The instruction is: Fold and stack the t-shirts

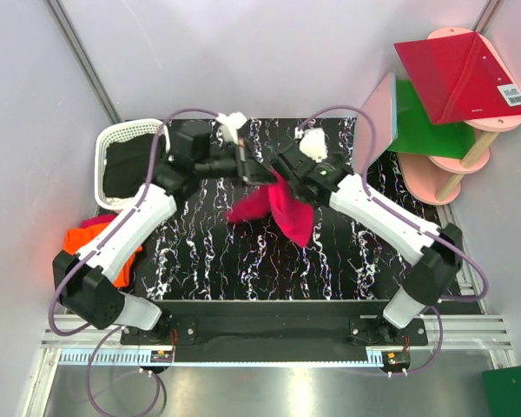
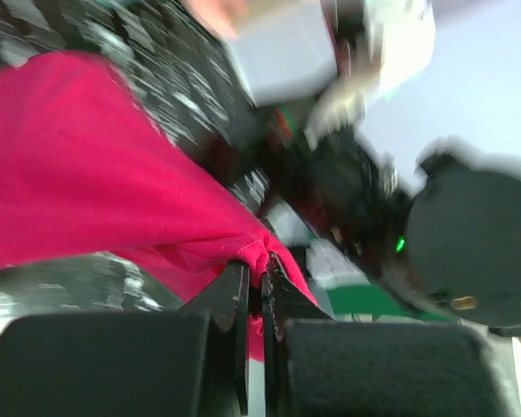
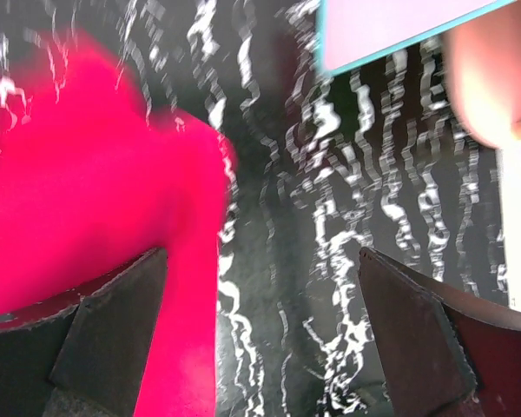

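Observation:
A hot pink t-shirt (image 1: 278, 208) hangs bunched above the middle of the black marbled mat (image 1: 243, 269). My left gripper (image 1: 253, 171) holds it up by a fold. In the left wrist view that gripper (image 2: 257, 271) is shut on a pinch of the pink t-shirt (image 2: 87, 174). My right gripper (image 1: 286, 176) sits right beside it, just above the cloth. In the right wrist view it (image 3: 260, 278) stands wide open, with the pink t-shirt (image 3: 87, 191) by its left finger and bare mat between the fingers. An orange t-shirt (image 1: 122, 248) lies crumpled off the mat's left edge, partly under my left arm.
A white basket (image 1: 113, 139) stands at the back left. At the back right, a pink shelf stand (image 1: 469, 156) carries a red panel (image 1: 460, 78) and a green panel (image 1: 425, 122), and a pale panel (image 1: 378, 117) leans by the mat's corner. Grey walls close in on both sides.

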`<state>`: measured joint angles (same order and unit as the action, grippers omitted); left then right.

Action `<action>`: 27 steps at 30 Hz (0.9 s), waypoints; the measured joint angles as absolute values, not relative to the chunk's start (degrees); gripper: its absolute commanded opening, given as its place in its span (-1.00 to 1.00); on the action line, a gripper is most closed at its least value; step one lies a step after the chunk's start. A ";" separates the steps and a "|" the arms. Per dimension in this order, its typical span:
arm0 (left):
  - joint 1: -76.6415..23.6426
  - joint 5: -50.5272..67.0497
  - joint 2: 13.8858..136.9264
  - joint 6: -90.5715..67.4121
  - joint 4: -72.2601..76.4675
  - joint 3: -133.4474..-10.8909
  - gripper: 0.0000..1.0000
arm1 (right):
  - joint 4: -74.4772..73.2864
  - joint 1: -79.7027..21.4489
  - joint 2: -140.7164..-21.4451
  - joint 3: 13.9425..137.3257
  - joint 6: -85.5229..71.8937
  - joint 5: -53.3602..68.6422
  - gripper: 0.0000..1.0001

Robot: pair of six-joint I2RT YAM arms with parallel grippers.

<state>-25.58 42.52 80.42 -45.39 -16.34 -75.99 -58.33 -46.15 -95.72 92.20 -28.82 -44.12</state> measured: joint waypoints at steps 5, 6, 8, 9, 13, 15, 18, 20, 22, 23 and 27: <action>-34.37 44.82 80.34 -45.60 -14.59 -76.12 -1.00 | -58.11 -46.15 -90.89 91.85 -28.82 -48.36 0.99; -34.46 44.64 80.25 -45.54 -14.39 -75.64 -1.00 | -58.04 -46.15 -90.32 91.37 -28.84 -48.71 0.99; -33.87 44.10 79.77 -45.50 -13.82 -72.53 -1.00 | -57.91 -46.13 -89.62 90.08 -29.02 -48.97 0.99; -33.56 43.83 79.70 -45.52 -14.02 -71.16 -1.00 | -57.89 -46.13 -89.54 89.45 -29.17 -48.97 0.99; -32.08 43.22 82.43 -44.95 -15.68 -65.32 -1.00 | -57.78 -46.13 -89.36 87.24 -29.98 -48.86 1.00; -31.11 42.44 85.10 -43.94 -17.47 -64.42 -0.58 | -57.71 -46.13 -88.92 86.43 -30.33 -48.80 0.99; -28.18 39.90 88.03 -41.36 -20.08 -64.25 0.54 | -57.67 -46.13 -88.09 85.86 -30.76 -48.51 1.00; -25.50 36.91 89.14 -39.13 -22.46 -64.47 0.98 | -57.67 -46.13 -87.53 85.56 -31.03 -48.40 1.00; -22.44 32.12 89.71 -37.28 -25.15 -64.71 0.98 | -57.67 -46.13 -86.59 84.90 -31.38 -48.29 0.99; -20.95 29.47 89.82 -36.34 -26.44 -64.93 0.92 | -57.65 -46.13 -86.08 84.55 -31.46 -48.29 0.99; -15.68 19.46 91.55 -32.73 -31.88 -68.84 -0.91 | -57.67 -46.13 -83.72 83.11 -31.75 -47.90 0.99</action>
